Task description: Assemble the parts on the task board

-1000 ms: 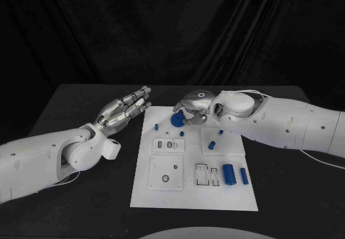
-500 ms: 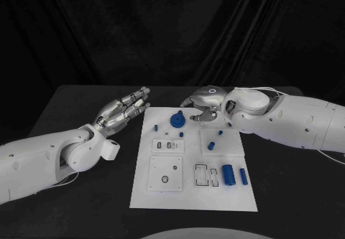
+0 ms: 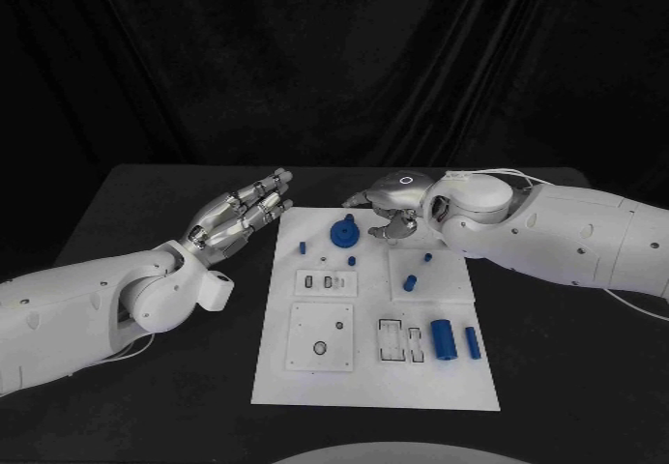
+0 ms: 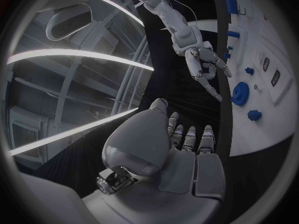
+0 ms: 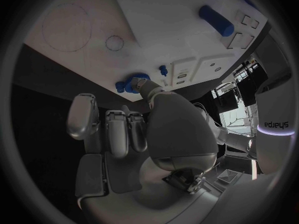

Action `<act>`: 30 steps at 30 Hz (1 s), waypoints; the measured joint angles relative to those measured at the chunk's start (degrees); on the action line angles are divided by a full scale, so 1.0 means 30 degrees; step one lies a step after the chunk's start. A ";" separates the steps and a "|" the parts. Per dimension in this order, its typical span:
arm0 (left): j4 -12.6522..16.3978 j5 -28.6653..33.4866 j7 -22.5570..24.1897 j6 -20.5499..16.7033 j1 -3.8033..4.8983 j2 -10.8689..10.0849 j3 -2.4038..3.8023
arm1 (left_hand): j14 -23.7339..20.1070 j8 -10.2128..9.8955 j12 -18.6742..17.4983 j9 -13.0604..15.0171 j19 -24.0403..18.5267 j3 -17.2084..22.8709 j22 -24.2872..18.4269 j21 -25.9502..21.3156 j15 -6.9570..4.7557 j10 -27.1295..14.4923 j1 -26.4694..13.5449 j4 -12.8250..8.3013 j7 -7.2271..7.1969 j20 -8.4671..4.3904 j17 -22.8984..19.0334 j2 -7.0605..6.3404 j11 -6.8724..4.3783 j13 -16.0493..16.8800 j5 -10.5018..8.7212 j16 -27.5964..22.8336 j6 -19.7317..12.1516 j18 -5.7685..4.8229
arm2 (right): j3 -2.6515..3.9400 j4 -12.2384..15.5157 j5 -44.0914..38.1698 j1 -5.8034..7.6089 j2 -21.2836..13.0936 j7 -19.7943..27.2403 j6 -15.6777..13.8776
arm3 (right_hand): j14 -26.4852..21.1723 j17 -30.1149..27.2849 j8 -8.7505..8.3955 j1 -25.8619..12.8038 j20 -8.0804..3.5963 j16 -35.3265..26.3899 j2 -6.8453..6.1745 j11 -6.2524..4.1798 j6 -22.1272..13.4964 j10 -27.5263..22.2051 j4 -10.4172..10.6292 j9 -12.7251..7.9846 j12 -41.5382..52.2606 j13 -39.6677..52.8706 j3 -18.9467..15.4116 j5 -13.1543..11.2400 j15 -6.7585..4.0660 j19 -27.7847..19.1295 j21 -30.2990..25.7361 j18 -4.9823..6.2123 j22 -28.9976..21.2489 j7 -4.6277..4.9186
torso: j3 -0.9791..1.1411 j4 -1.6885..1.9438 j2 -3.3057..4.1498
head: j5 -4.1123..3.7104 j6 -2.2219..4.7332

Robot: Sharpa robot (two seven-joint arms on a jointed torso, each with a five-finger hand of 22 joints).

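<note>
Whereas the right hand (image 3: 394, 208) was closed about the blue round part (image 3: 344, 232) one second ago, it is now seen withdrawn to that part's right, just beside it and clear of it. The part is left standing at the far end of the task board (image 3: 365, 382), but its handling is judged not yet complete. The right hand's fingers (image 4: 215, 92) are loosely curled and apart, and nothing is held in them. The left hand (image 3: 240, 217) is held flat with its fingers (image 3: 265, 200) extended and pressed side by side, empty, just off the board's far left corner; its position is unchanged. Two blue cylinders (image 3: 444, 338) lie on the board's near right, well apart from both hands.
</note>
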 measured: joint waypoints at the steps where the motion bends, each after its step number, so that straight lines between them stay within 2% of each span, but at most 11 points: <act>1: 0.0000 0.0000 -0.0001 0.0004 0.0000 0.0004 0.0000 | 0.0000 0.0000 0.0000 0.0000 0.0000 0.0000 0.0000 0.0000 -0.0001 0.0000 0.0000 0.0000 0.0000 -0.0001 0.0000 0.0000 0.0000 0.0000 0.0000 0.0000 0.0000 0.0000 | 0.0000 -0.0056 0.0000 -0.0027 0.0056 0.0001 0.0054 | -0.0017 0.0000 0.0000 0.0063 0.0000 -0.0044 0.0063 -0.0045 -0.0017 -0.0046 -0.0069 -0.0020 0.0000 0.0002 0.0069 0.0141 -0.0017 0.0000 -0.0001 -0.0001 0.0000 -0.0017 | 0.0007 0.0015 0.0009 | -0.0016 0.0005; 3: -0.0001 0.0000 -0.0002 0.0010 -0.0001 0.0005 0.0000 | -0.0001 0.0000 0.0000 -0.0001 0.0000 0.0003 0.0000 0.0000 0.0000 0.0001 0.0000 -0.0003 0.0000 0.0000 -0.0001 0.0000 0.0000 0.0000 0.0000 0.0000 0.0000 0.0002 | 0.0000 -0.0176 0.0000 -0.0081 0.0179 0.0004 0.0167 | 0.0003 0.0000 0.0000 0.0108 -0.0067 -0.0075 0.0108 -0.0139 -0.0058 -0.0007 -0.0188 -0.0047 0.0000 0.0013 0.0188 0.0395 -0.0140 -0.0067 -0.0072 0.0003 0.0000 -0.0058 | 0.0011 0.0040 0.0018 | -0.0053 0.0015; 10: -0.0034 0.0000 -0.0005 0.0028 -0.0003 0.0035 0.0000 | 0.0000 0.0000 0.0000 -0.0001 -0.0001 0.0053 0.0000 0.0000 0.0000 0.0000 0.0000 -0.0052 0.0000 -0.0001 0.0000 0.0000 0.0000 0.0000 0.0000 0.0000 0.0000 0.0002 | 0.0000 -0.0422 -0.0001 -0.0222 0.0477 0.0014 0.0515 | 0.0003 0.0000 0.0000 0.0108 -0.0067 -0.0075 0.0108 -0.0202 -0.0008 -0.0071 -0.0266 -0.0067 0.0000 0.0014 0.0266 0.0585 -0.0140 -0.0067 -0.0149 0.0002 -0.0001 -0.0162 | 0.0007 0.0071 0.0018 | -0.0055 -0.0051; 13: -0.0068 0.0000 -0.0007 0.0038 -0.0003 0.0051 0.0000 | 0.0000 0.0000 0.0000 -0.0001 -0.0001 0.0053 -0.0001 0.0000 -0.0001 0.0000 0.0000 -0.0052 0.0000 -0.0001 0.0000 0.0000 0.0000 0.0000 0.0000 0.0000 0.0000 0.0001 | 0.0000 -0.0472 -0.0002 -0.0276 0.0569 0.0017 0.0661 | -0.0063 0.0000 0.0006 0.0107 -0.0106 -0.0159 0.0108 -0.0270 0.0492 -0.0002 -0.0264 -0.0044 0.0000 0.0013 0.0264 0.0648 -0.0205 -0.0106 -0.0149 0.0004 -0.0001 -0.0283 | -0.0007 0.0073 0.0020 | -0.0053 -0.0066; 16: -0.0080 0.0000 -0.0010 0.0044 -0.0004 0.0056 0.0000 | 0.0000 0.0000 0.0000 0.0000 -0.0001 0.0052 -0.0001 0.0000 -0.0001 0.0065 0.0000 -0.0052 0.0000 -0.0002 -0.0001 0.0000 0.0064 0.0001 0.0000 0.0000 0.0000 0.0001 | 0.0000 -0.0487 -0.0003 -0.0302 0.0612 0.0021 0.0789 | -0.0005 0.0000 0.0249 -0.0017 -0.0179 -0.0160 0.0231 -0.0270 0.1442 -0.0002 -0.0314 0.0080 0.0000 0.0013 0.0314 0.0647 -0.0264 -0.0092 -0.0159 0.0005 -0.0002 -0.0319 | -0.0016 0.0073 0.0020 | -0.0057 -0.0073; 22: -0.0104 0.0000 -0.0015 0.0054 -0.0007 0.0059 0.0000 | 0.0000 0.0000 0.0000 -0.0001 -0.0001 0.0052 -0.0002 0.0000 -0.0001 0.0066 0.0000 -0.0052 0.0000 -0.0002 0.0000 0.0000 0.0065 0.0000 0.0000 0.0000 0.0000 0.0001 | 0.0030 -0.0511 -0.0003 -0.0313 0.0595 0.0011 0.0896 | 0.0003 0.0000 0.1015 -0.0185 -0.0210 -0.0159 0.0398 -0.0337 0.4904 -0.0070 -0.0495 0.0662 0.0000 0.0011 0.0503 0.0647 -0.0273 -0.0062 -0.0249 0.0003 -0.0002 -0.0308 | -0.0020 0.0068 0.0022 | -0.0060 -0.0084; 30: -0.0158 0.0000 -0.0037 0.0058 -0.0012 0.0059 0.0000 | -0.0001 0.0000 0.0000 0.0000 -0.0001 0.0133 -0.0002 0.0000 -0.0001 0.0067 0.0059 -0.0133 0.0000 -0.0002 0.0000 0.0059 0.0066 -0.0001 0.0072 0.0000 0.0000 0.0002 | 0.0000 -0.0473 -0.0004 -0.0327 0.0486 0.0006 0.1010 | 0.0003 0.0000 0.1694 -0.0555 -0.0209 -0.0159 0.0455 -0.0315 0.6984 -0.0049 -0.0525 0.1283 0.0000 0.0009 0.0741 0.0646 -0.0272 -0.0062 -0.0373 0.0002 -0.0002 0.0002 | -0.0018 0.0027 0.0004 | 0.0005 -0.0126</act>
